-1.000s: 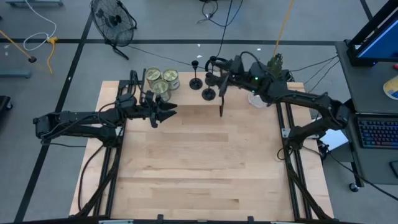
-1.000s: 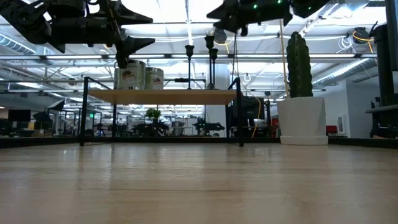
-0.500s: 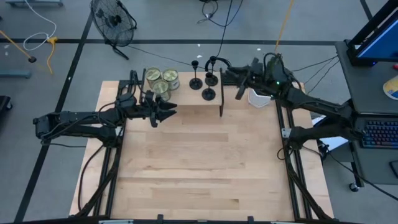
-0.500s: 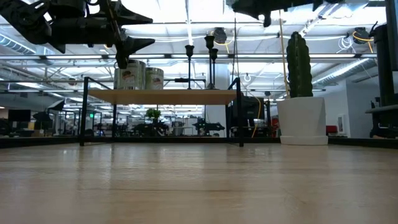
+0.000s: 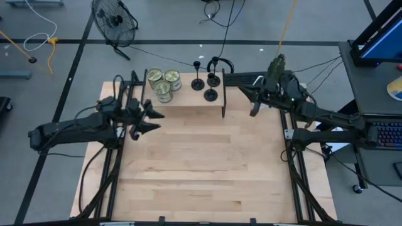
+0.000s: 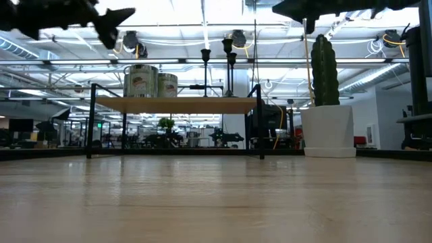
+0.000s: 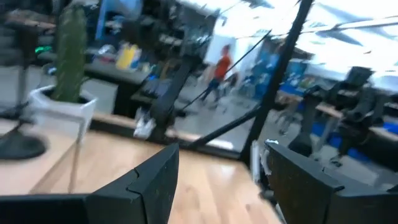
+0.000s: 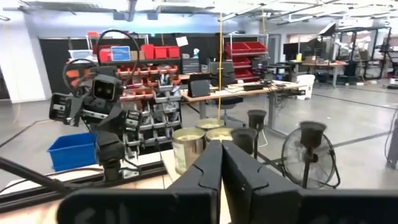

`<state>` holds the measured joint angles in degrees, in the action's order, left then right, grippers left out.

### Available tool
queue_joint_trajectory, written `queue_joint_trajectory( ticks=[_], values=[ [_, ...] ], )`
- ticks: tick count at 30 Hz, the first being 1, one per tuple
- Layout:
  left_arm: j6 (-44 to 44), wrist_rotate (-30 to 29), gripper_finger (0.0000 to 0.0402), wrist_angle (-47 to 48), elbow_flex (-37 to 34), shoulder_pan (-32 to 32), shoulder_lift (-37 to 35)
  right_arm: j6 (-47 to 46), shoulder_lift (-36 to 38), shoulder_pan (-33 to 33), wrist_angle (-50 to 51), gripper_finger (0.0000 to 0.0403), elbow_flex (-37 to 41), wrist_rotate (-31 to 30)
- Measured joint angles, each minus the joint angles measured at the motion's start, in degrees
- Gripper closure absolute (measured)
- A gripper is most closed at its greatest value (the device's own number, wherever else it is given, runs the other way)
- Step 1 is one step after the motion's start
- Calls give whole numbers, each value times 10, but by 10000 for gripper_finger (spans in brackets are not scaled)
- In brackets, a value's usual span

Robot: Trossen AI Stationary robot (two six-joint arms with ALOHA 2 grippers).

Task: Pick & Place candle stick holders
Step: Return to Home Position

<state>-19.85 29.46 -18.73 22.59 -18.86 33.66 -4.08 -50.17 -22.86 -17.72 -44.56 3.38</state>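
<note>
Your three candle stick holders [image 5: 210, 95] stand on the shelf [image 5: 186, 96]; swing the pressed-together right hand [image 5: 253, 111] wide or it could topple them. Left hand [image 5: 151, 120] is spread.

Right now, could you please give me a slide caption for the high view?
Three holders stand on the shelf beside the jars; left hand open, right hand shut, both clear of it.

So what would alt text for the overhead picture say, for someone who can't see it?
Three black candle holders and three jars stand on a small shelf at the back of the table. Both arms hang clear of it, the left gripper open, the right gripper shut.
</note>
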Motion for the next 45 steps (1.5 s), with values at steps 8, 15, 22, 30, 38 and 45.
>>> queue_joint_trajectory(
  ticks=[8,15,22,30,38,45],
  values=[
    [54,-111,163,180,0,58,-133,-19,27,30,-1,399,49,-34],
    [106,-180,163,236,0,105,-178,-133,31,35,-48,402,115,-33],
    [101,-256,163,289,0,135,-176,-198,34,35,-192,400,192,-33],
    [96,-291,163,201,-69,162,-179,-198,70,35,-258,399,264,-18],
    [81,-302,163,176,-135,171,-261,-193,79,35,-248,401,281,60],
    [101,-329,163,266,-120,171,-333,-177,112,34,-175,400,281,64]
  ],
)
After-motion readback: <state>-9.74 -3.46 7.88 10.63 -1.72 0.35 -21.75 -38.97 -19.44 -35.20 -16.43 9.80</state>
